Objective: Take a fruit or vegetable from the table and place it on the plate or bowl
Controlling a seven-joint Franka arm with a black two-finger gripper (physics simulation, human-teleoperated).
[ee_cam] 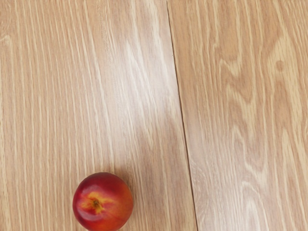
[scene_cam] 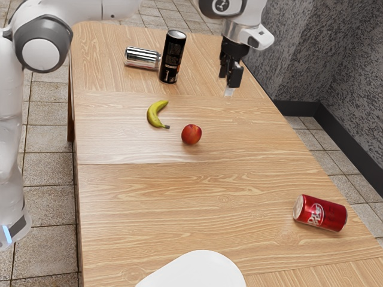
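A red-orange peach (scene_cam: 191, 134) lies near the middle of the wooden table (scene_cam: 179, 197). A yellow banana (scene_cam: 157, 113) lies just beyond it, toward the exterior view's left. A white plate (scene_cam: 194, 272) sits at the table's near edge, partly cut off. My black gripper (scene_cam: 230, 89) hangs above the far part of the table, beyond the peach and toward the exterior view's right. It is open with nothing between its fingers. In the wrist view the peach (ee_cam: 102, 201) rests on bare wood, off to one side of my hand.
An upright black can (scene_cam: 172, 56) and a silver can (scene_cam: 142, 58) on its side stand at the far end. A red soda can (scene_cam: 320, 213) lies on its side near the exterior view's right edge. A grey wall (scene_cam: 335, 48) runs close along that side.
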